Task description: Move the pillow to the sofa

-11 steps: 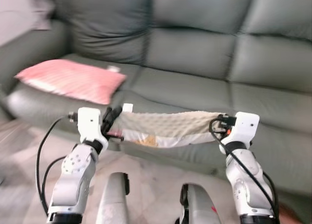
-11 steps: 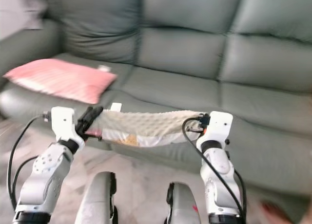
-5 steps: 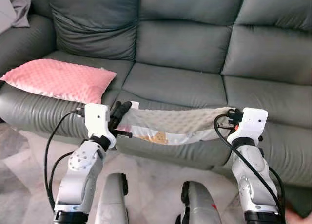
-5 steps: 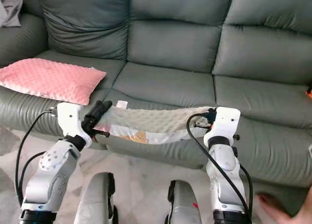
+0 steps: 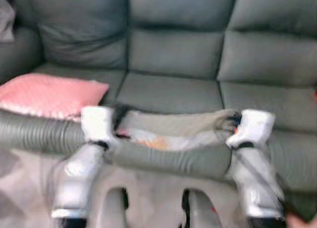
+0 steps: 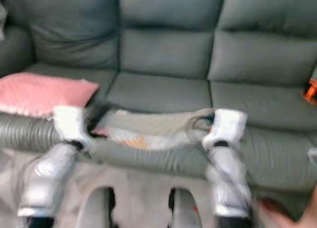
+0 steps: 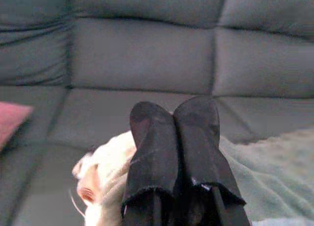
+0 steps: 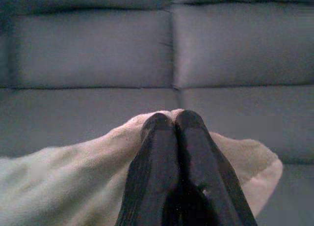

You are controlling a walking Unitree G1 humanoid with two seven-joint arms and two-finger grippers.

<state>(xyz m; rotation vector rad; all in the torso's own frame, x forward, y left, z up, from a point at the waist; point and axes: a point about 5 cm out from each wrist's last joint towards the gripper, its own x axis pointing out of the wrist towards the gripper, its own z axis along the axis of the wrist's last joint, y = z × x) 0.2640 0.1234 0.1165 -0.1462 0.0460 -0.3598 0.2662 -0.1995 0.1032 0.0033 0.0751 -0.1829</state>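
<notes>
- A pale cream pillow [image 5: 173, 129] hangs stretched between the two grippers, in front of the sofa's [image 5: 173, 54] front edge and above the floor [image 5: 29, 188].
- The left gripper [image 7: 172, 119] pinches one end of the pillow; in the left wrist view its two black fingers [image 7: 196, 137] are pressed together over the cream fabric.
- The right gripper [image 8: 167, 124] pinches the other end; in the right wrist view its fingers [image 8: 147, 157] are also pressed together, with the cloth bunched around the tips.
- The pillow sags a little in the middle, and its underside shows a white patch with an orange mark.
- The sofa is grey-green leather with three seat cushions and three back cushions.
- A pink pillow [image 5: 47, 95] lies on the sofa's left seat cushion, near the armrest.
- A small orange thing [image 6: 311, 90] sits on the sofa's right seat cushion; it is too blurred to identify.
- Both head views are blurred.
- Part of a person's foot [image 6: 290, 219] shows on the floor near the robot's right arm.
</notes>
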